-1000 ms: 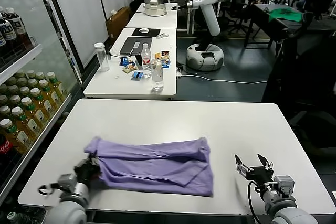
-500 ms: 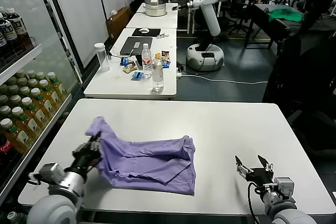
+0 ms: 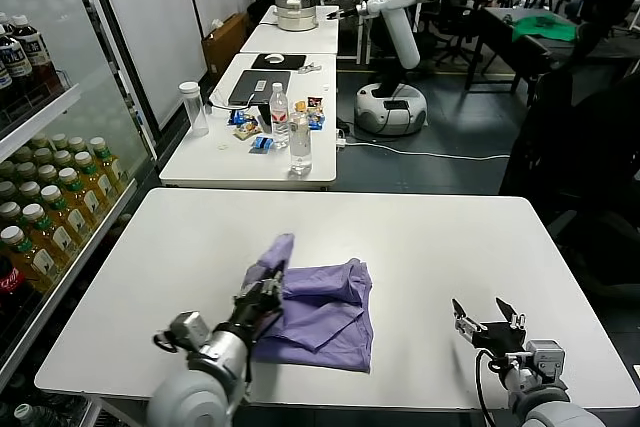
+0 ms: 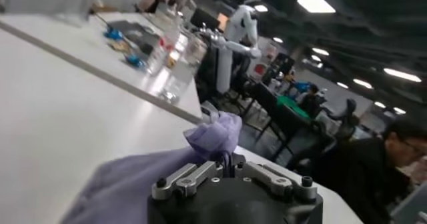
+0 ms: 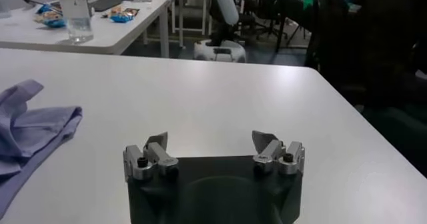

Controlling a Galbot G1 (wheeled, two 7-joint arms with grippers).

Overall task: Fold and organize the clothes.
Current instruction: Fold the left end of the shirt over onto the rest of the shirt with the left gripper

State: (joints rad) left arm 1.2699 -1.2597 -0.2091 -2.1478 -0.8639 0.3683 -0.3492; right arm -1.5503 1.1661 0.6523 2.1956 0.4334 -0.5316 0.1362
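The lavender T-shirt (image 3: 322, 312) lies bunched on the white table (image 3: 430, 237), near its front edge. My left gripper (image 3: 264, 297) is shut on the shirt's left end and holds it lifted over the rest of the cloth; a tuft of fabric (image 4: 215, 135) sticks up from the closed jaws of the left gripper (image 4: 229, 164). My right gripper (image 3: 490, 315) is open and empty, low at the table's front right, apart from the shirt. In the right wrist view, the right gripper (image 5: 211, 143) shows spread fingers, and the shirt (image 5: 30, 135) lies far to one side.
A second white table (image 3: 230, 157) behind holds bottles (image 3: 299, 142), a cup (image 3: 193, 107), snacks and a laptop. A drinks shelf (image 3: 40, 217) stands at the left. A white robot (image 3: 395, 7) and chairs are far behind.
My left gripper has carried the shirt's left end rightward across the table, folding it over the rest. The shirt is now a smaller bundle. The right gripper has stayed in place, open.
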